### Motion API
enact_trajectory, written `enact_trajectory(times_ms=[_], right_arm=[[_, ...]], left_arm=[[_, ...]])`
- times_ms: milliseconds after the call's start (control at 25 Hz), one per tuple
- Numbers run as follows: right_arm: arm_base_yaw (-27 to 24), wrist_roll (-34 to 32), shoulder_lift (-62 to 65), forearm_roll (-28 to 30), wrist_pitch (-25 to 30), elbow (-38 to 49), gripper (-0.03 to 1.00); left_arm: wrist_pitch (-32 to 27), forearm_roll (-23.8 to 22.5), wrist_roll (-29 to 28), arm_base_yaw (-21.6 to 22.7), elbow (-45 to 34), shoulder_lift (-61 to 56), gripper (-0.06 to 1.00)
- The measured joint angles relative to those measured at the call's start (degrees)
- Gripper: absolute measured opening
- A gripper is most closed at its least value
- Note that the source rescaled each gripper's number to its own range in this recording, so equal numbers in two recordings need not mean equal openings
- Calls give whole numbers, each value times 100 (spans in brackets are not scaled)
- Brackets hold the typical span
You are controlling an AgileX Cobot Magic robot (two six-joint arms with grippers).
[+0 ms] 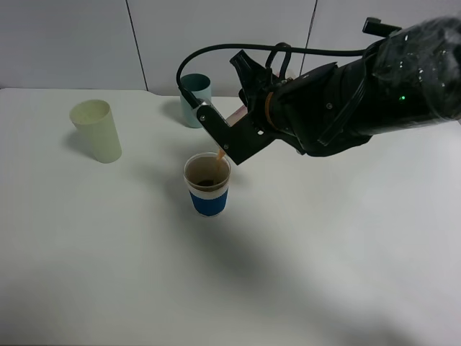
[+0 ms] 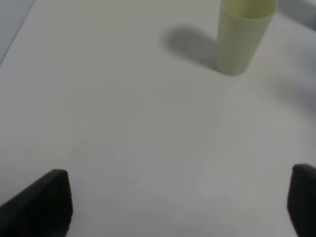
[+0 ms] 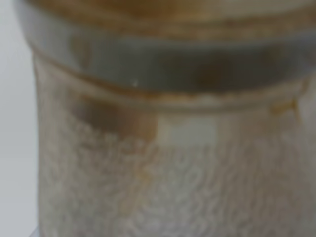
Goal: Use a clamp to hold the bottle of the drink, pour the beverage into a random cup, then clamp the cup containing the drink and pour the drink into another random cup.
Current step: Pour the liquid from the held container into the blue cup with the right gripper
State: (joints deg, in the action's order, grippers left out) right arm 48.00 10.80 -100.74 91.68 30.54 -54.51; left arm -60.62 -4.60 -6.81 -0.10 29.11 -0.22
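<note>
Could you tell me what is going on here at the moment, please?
The right gripper is shut on the bottle, tipped over the blue-banded cup, and a thin brown stream of drink is falling into it; some brown liquid lies in the bottom. The left gripper hangs open over the table near the pale yellow-green tumbler, holding nothing. A teal tumbler stands at the back. The second pour has not yet begun.

- Your bottle (image 3: 163, 163), clear with a brown tint, is tipped above the blue-banded cup (image 1: 209, 202).
- Brown drink (image 1: 208, 182) streams down, pooling inside.
- Your yellow-green tumbler (image 1: 96, 131) stands upright, well apart.
</note>
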Motion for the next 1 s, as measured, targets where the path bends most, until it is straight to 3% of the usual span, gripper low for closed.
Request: enact_trajectory(times_ms=[1000], right_arm=[[163, -10, 0, 475, -125, -237, 1]], left_arm=[[0, 0, 0, 0, 0, 0, 95]])
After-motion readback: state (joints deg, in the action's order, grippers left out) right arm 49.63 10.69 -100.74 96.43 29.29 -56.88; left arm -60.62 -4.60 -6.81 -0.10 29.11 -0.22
